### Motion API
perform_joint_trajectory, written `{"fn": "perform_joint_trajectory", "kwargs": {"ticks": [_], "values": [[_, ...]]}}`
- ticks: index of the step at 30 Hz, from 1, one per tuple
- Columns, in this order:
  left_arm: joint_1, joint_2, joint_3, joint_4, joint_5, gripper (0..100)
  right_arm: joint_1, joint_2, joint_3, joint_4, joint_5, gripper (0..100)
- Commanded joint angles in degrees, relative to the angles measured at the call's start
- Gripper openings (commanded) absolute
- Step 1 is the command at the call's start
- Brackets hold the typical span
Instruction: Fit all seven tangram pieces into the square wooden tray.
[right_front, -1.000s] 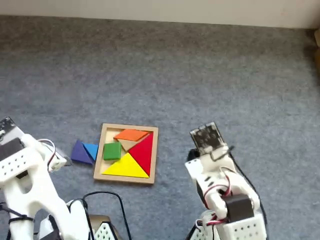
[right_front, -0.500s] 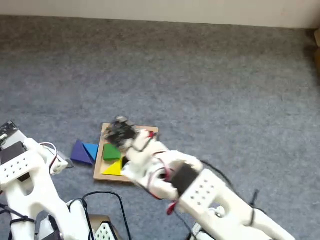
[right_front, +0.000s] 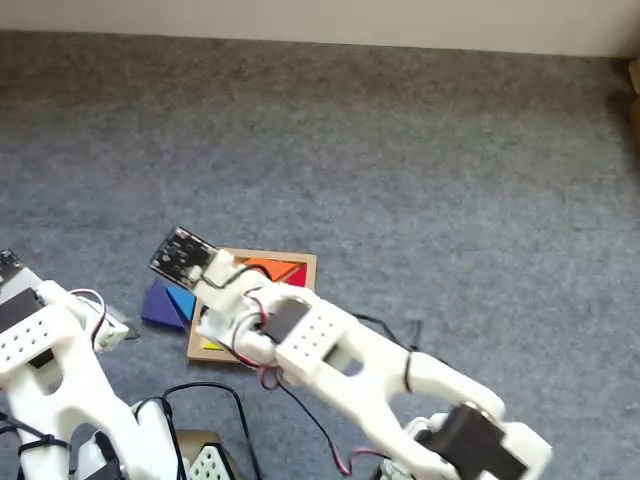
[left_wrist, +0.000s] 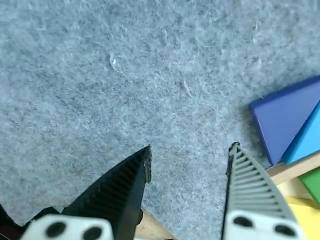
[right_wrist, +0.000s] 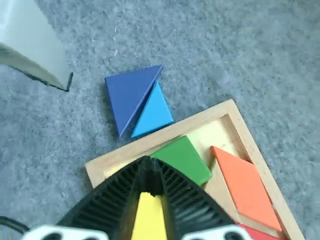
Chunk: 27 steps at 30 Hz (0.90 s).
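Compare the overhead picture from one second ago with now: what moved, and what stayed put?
The right arm swung left from beside the tray to above it; its gripper hangs shut over the tray's left part. Nothing was grasped or released. The left arm barely shifted; the tray and both blue triangles outside it kept their places.

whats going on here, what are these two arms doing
Two robot arms are working on a tangram on grey carpet. The right gripper hangs shut over the square wooden tray, above the green square and yellow triangle. The orange parallelogram and red triangle also lie in the tray. The dark blue triangle and light blue triangle lie touching each other just outside it. The left gripper is open over carpet beside the dark blue triangle, holding nothing.
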Motion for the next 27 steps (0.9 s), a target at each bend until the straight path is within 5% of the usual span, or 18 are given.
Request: {"fn": "perform_joint_trajectory", "kwargs": {"ticks": [1, 16, 27], "values": [[-0.7, -1.5, -0.6, -0.6, 0.0, 25, -0.7, 4.6, -8.5, -1.5, -0.4, 0.6], [-0.5, -1.2, -0.5, -0.6, 0.0, 25, -0.4, 20.4, -14.7, -0.5, -0.2, 0.6], [-0.5, -1.2, -0.4, -0.6, 0.0, 25, 1.6, 20.0, -19.0, 23.2, 0.0, 0.6]]}}
